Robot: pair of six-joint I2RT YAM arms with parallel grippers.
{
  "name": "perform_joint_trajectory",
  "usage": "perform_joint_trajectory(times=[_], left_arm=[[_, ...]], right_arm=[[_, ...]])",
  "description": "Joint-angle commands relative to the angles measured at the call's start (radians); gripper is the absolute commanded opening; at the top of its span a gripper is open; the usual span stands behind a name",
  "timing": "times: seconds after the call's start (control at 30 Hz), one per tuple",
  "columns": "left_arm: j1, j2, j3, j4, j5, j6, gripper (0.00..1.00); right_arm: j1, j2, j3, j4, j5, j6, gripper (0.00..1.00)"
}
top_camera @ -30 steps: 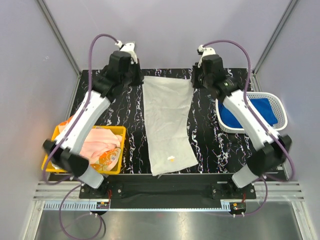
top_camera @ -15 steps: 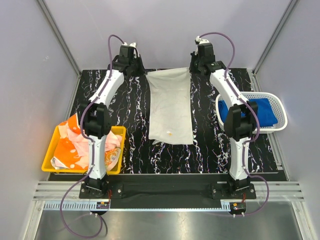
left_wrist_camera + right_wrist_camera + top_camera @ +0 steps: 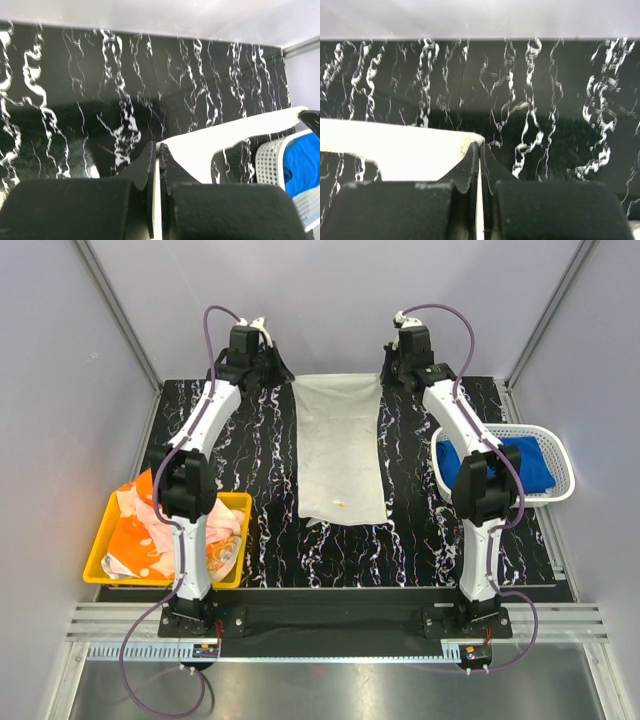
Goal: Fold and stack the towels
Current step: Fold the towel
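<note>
An off-white towel [image 3: 342, 445] lies lengthwise down the middle of the black marbled table, with a small yellow mark near its near end. Both arms are stretched to the far edge. My left gripper [image 3: 288, 378] is shut on the towel's far left corner, which shows as white cloth pinched between the jaws in the left wrist view [image 3: 159, 148]. My right gripper [image 3: 383, 378] is shut on the far right corner [image 3: 479, 145]. The towel's far edge runs taut between them. A royal blue towel [image 3: 530, 465] lies in the basket. Orange-patterned and pale pink towels [image 3: 150, 540] fill the bin.
A yellow plastic bin [image 3: 244, 540] stands at the near left. A white perforated basket [image 3: 562, 492] sits at the right edge, also seen in the left wrist view [image 3: 272, 160]. Grey walls rise just behind the table's far edge.
Both arms have stretched toward the far edge, dragging the off-white towel away from the near edge. Its far edge has been pulled straight. The right jaws have stayed shut.
</note>
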Motion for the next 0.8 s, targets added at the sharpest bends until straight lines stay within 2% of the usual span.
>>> perform_joint_trajectory(times=[0.0, 0.2, 0.43, 0.6, 0.77], left_arm=[[0.013, -0.119, -0.136, 0.081, 0.032, -0.018, 0.00], [-0.022, -0.264, -0.392, 0.110, 0.009, -0.024, 0.00], [-0.123, -0.410, -0.648, 0.108, -0.109, -0.039, 0.00], [-0.182, -0.493, -0.788, 0.116, -0.173, -0.061, 0.00], [-0.223, -0.571, -0.906, 0.136, -0.192, -0.068, 0.00]], right_arm=[[-0.019, -0.108, -0.120, 0.045, 0.003, 0.013, 0.00], [-0.018, -0.252, -0.380, 0.108, -0.030, 0.087, 0.00], [-0.013, -0.410, -0.651, 0.110, -0.132, 0.187, 0.00], [0.004, -0.525, -0.855, 0.144, -0.176, 0.227, 0.00], [0.043, -0.607, -0.981, 0.156, -0.162, 0.230, 0.00]])
